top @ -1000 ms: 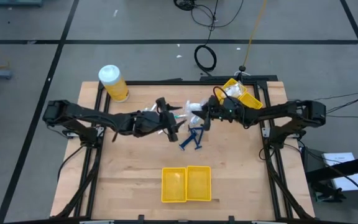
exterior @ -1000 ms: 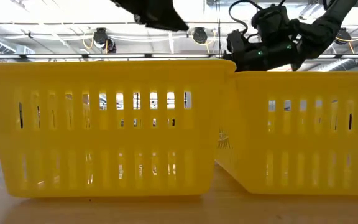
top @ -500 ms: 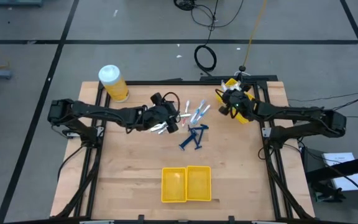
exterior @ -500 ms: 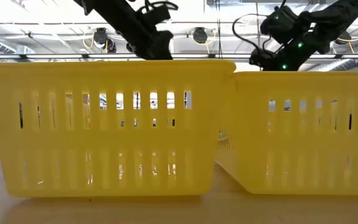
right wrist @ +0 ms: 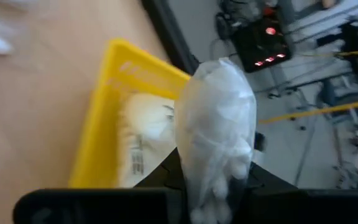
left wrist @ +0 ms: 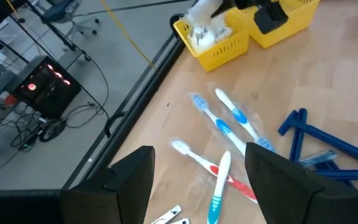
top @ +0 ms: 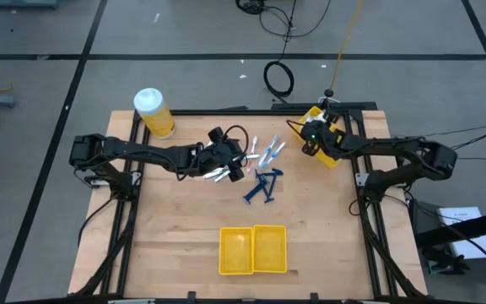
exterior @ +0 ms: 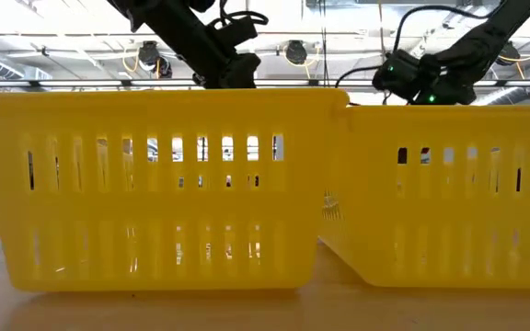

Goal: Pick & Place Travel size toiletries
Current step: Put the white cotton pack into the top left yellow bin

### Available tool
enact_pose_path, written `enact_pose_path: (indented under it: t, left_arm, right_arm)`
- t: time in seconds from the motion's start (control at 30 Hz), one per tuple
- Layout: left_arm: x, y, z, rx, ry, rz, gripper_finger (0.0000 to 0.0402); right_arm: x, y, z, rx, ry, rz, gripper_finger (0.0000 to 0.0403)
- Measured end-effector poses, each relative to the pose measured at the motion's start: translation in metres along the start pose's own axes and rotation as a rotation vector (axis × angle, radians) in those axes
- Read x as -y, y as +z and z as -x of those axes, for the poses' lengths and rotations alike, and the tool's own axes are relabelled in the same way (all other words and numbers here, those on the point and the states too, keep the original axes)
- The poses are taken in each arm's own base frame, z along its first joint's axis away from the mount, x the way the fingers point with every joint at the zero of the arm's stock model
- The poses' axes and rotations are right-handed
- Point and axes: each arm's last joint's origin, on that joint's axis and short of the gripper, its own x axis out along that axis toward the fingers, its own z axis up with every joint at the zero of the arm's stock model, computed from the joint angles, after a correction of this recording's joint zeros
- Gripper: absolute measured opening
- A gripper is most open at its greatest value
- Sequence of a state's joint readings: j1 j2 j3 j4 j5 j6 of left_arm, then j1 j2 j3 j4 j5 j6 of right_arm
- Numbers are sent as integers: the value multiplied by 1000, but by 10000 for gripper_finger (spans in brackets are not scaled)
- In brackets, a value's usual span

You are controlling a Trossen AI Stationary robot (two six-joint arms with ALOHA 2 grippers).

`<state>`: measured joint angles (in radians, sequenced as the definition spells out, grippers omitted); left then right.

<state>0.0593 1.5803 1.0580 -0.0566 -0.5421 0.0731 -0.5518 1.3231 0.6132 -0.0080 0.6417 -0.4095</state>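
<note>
Since a second ago, the right gripper [top: 310, 139] has been carried from the middle of the table to the yellow bin [top: 332, 145] at the far right corner, and the left gripper [top: 236, 165] has been drawn back slightly from the blue razors toward the toothbrushes.

A clear packet of white bits [right wrist: 217, 137] is clamped between the closed fingers of the right gripper (the packet stands up from the jaws). Just beyond and below that gripper lies the yellow bin, in which more white packets [right wrist: 143, 134] are seen.

The left gripper's fingers [left wrist: 132, 180] are spread apart and nothing is held between them. Directly ahead of them, on the wood, several toothbrushes [left wrist: 219, 180] are scattered, white and light blue, one with red on it. Small silvery pieces [left wrist: 169, 216] lie close under the gripper's near edge. Dark blue razors [left wrist: 309, 140] are found ahead and off to one side of the toothbrushes.

Well behind both grippers, at the table's near edge, a pair of yellow bins [top: 252, 250] is placed side by side. A yellow jar with a white lid [top: 153, 112] stands at the far left corner.
</note>
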Motion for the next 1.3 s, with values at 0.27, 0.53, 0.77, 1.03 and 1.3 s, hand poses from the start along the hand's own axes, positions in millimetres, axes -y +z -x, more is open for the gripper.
enact_pose_path:
  t: [0.27,0.53,0.77,1.03,1.3]
  left_arm:
    - [0,0,0,0,-1,1,243]
    - [0,0,0,0,-2,4,244]
    - [0,0,0,-1,-2,3,244]
    - [0,0,0,-1,-2,3,244]
    - [0,0,0,-2,-2,8,244]
  right_arm:
    - [-5,-1,-4,-3,46,-56,88]
    - [-4,0,-3,4,41,-74,191]
    - [7,3,10,57,22,-156,261]
    - [24,2,23,48,-149,-149,290]
    - [28,-2,21,36,-118,-213,282]
